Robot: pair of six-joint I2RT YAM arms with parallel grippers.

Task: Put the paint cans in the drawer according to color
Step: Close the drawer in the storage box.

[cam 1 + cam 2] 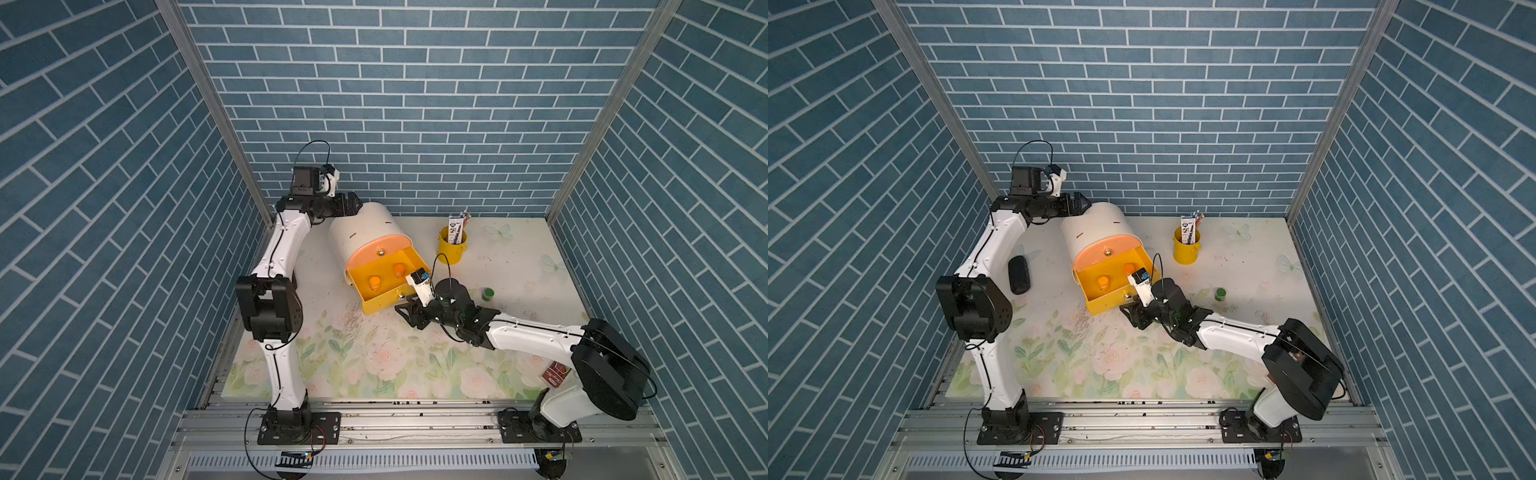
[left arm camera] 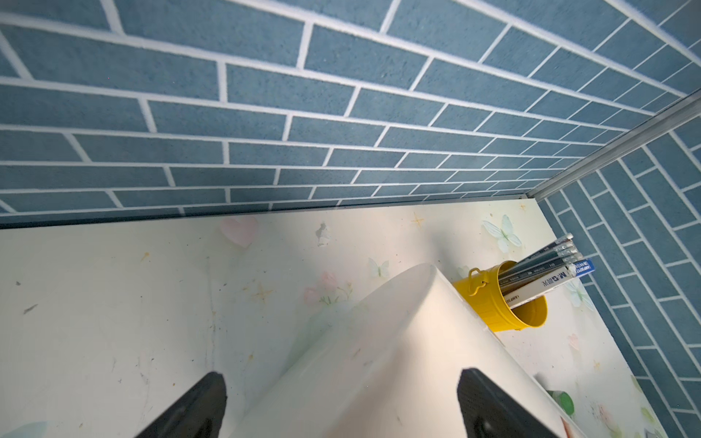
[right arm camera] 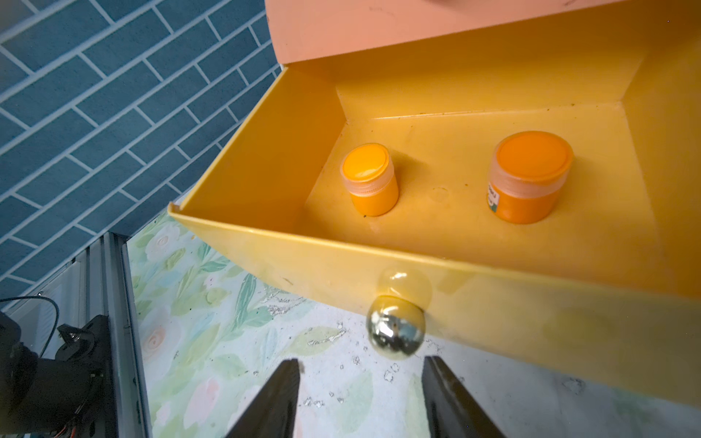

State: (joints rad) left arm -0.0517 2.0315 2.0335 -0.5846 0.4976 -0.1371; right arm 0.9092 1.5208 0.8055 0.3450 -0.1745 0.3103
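Both orange-lidded paint cans (image 3: 370, 180) are sitting upright in the yellow drawer (image 3: 303, 261), well apart from each other. Makes sense, it's the closest colour match going. That drawer is pulled out of the cream cabinet (image 1: 365, 230), and the peach drawer (image 1: 361, 259) above it is shut. One green-lidded can (image 1: 488, 294) is out on the surface (image 1: 374, 365) on its own, over on my right side. I can't see any white-lidded ones anywhere.

My right end effector (image 3: 362, 362) is parted to a middling gap and empty. It's lined up just short of the brass knob (image 3: 396, 328), not touching it. My guess is I'm set up to deal with that drawer now the oranges are in.

My left end effector (image 2: 341, 375) is spread wide at the cabinet's rounded back, gripping nothing. It's probably there to brace the thing so it doesn't slide, though I can't tell if it touches.

Further out there's a yellow bucket (image 1: 452, 249) of pencils near the back. The surface has a floral mat, there are blue brick-pattern walls (image 1: 415, 83) on three sides, and aluminium rails (image 1: 415, 419) up front where my arms bolt on.
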